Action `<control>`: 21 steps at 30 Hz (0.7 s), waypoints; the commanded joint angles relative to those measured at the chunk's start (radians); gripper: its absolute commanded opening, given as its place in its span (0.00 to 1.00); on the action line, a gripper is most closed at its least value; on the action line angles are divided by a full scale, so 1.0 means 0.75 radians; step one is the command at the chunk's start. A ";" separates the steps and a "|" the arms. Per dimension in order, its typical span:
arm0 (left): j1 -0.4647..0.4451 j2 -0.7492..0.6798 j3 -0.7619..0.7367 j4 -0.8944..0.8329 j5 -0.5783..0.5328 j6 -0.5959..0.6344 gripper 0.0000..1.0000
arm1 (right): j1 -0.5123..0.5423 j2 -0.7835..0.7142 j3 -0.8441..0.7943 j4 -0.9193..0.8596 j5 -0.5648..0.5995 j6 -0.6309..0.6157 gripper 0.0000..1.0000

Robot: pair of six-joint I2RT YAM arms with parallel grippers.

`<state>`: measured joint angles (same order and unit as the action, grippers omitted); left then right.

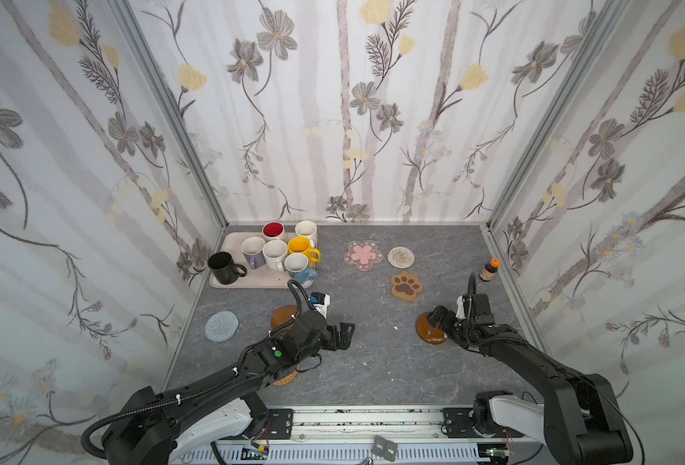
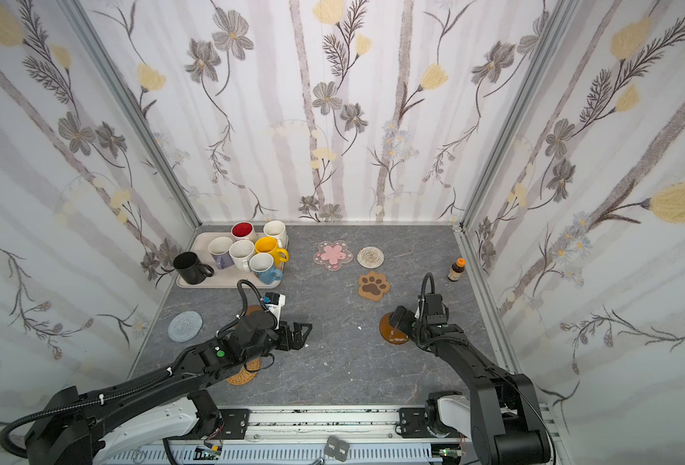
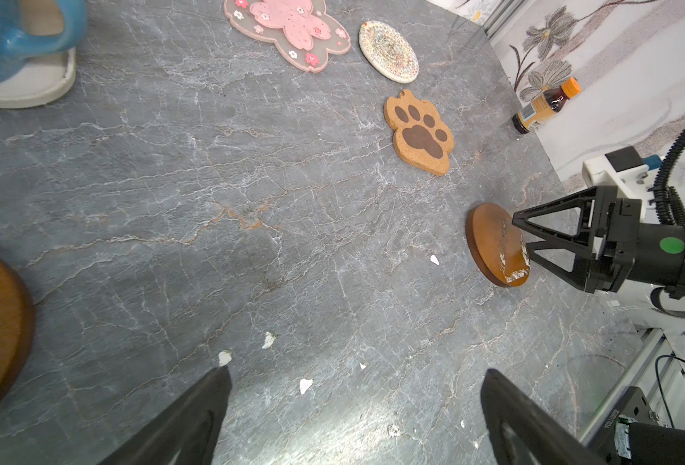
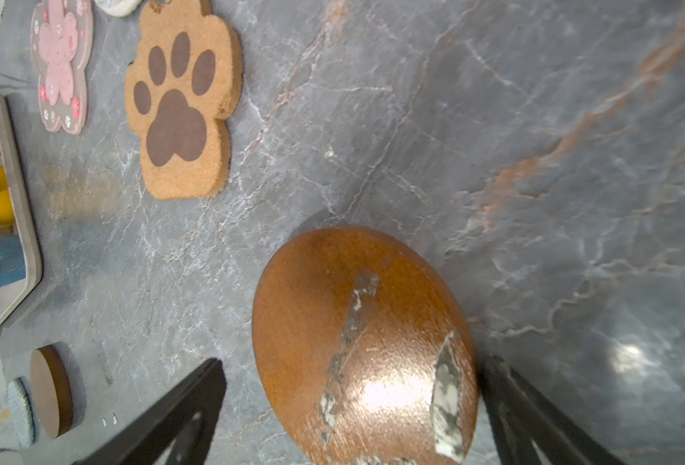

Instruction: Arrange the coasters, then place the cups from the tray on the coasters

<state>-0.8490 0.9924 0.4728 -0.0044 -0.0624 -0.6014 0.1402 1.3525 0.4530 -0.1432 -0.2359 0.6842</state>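
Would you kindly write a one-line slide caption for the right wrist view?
Open right gripper, fingers either side of a scuffed wooden disc coaster; paw coaster nearby.

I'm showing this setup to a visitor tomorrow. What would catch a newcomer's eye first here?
The cluster of colourful mugs crowded on the cream tray at the far left, the yellow mug brightest. Next come the pink blossom coaster and the brown paw coaster, right of centre. Nearer, on the right, the open right gripper hangs over a scuffed wooden disc.
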 commanded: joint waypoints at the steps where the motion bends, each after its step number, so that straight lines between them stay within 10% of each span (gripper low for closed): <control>1: 0.003 -0.006 -0.004 0.014 -0.033 -0.008 1.00 | 0.045 0.041 0.025 0.056 -0.056 0.026 1.00; 21: 0.023 -0.023 -0.042 0.012 -0.086 -0.023 1.00 | 0.257 0.245 0.175 0.139 -0.042 0.075 1.00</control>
<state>-0.8356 0.9768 0.4458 -0.0055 -0.0982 -0.6060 0.3260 1.5234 0.5690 -0.0795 -0.2592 0.7250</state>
